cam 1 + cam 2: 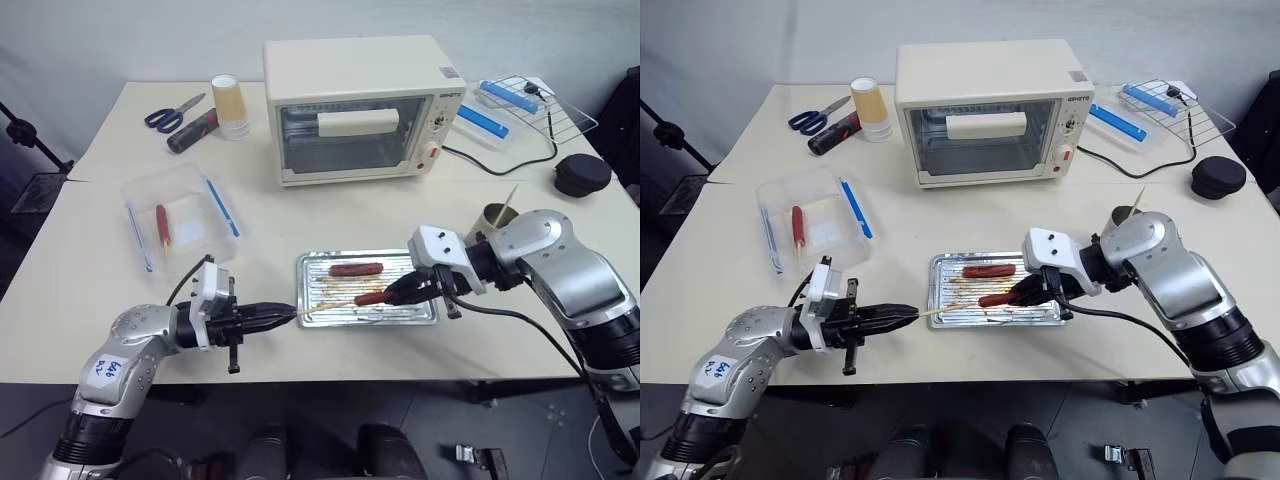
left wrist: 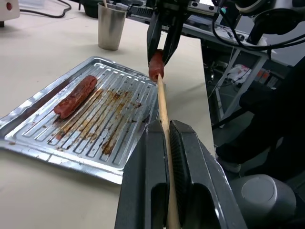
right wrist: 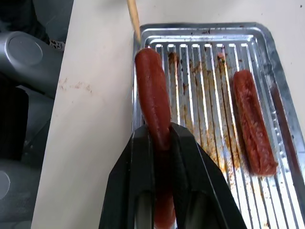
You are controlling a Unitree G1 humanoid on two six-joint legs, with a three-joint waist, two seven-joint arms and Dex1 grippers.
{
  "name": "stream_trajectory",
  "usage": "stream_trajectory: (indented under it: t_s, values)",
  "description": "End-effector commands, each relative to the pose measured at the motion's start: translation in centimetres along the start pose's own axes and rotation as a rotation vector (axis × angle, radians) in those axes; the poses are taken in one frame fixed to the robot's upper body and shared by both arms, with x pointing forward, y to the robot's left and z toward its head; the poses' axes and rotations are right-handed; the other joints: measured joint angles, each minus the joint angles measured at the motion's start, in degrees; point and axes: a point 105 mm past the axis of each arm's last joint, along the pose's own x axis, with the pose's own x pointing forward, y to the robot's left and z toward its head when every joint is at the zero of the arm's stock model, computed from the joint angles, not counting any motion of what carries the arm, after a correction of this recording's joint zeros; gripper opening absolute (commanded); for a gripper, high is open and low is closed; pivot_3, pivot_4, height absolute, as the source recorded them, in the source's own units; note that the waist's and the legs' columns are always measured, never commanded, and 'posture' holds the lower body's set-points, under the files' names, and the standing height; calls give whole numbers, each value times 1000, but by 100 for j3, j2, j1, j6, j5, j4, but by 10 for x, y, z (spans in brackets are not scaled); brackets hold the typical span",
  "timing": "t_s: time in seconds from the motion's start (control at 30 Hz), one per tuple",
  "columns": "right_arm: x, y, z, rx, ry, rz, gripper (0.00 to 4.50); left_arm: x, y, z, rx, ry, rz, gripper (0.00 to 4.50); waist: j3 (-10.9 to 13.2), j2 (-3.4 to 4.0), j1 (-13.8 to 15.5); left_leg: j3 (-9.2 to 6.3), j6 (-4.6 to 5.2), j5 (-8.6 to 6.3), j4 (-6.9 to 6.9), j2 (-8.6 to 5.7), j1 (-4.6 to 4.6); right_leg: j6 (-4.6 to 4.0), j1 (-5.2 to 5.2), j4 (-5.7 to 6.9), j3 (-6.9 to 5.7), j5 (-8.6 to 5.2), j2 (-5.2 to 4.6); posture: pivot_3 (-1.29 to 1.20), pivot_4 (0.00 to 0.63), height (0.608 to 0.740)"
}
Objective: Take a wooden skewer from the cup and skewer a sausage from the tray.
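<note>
Low in the frame, the left gripper (image 1: 285,314) pinches the skewer (image 2: 162,107) (tip at the sausage (image 3: 152,95)); right gripper (image 1: 395,293) clamps that sausage over the tray (image 1: 318,262).

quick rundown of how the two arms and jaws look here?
Both arms have rounded silver-grey shells with black joints. Each wrist carries a white boxy block ahead of the black two-finger left gripper and right gripper. Black cables loop from both wrists. The left forearm bears a white sticker with blue handwriting.
</note>
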Motion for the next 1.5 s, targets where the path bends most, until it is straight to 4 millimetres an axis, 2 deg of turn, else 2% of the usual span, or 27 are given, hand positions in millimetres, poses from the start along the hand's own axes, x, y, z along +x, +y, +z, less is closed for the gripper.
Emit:
stream_trajectory:
  t_s: [0.03,0.77,1.5]
  values:
    - [-8,-1,7,-38,-14,-19,173,-3,-1,6,35,-6,0,0,0,0,1,0,0,0,0,0,0,0,0,0,0,0,0,0,150,740]
    - [-4,-2,17,-51,-41,-12,173,8,0,4,31,-18,-20,0,0,0,1,0,0,0,3,-1,0,0,0,3,0,0,0,0,150,740]
    - [-9,-3,15,-43,-32,-28,173,3,1,-2,20,6,-4,0,0,0,1,0,0,0,3,-1,0,0,0,3,0,0,0,0,150,740]
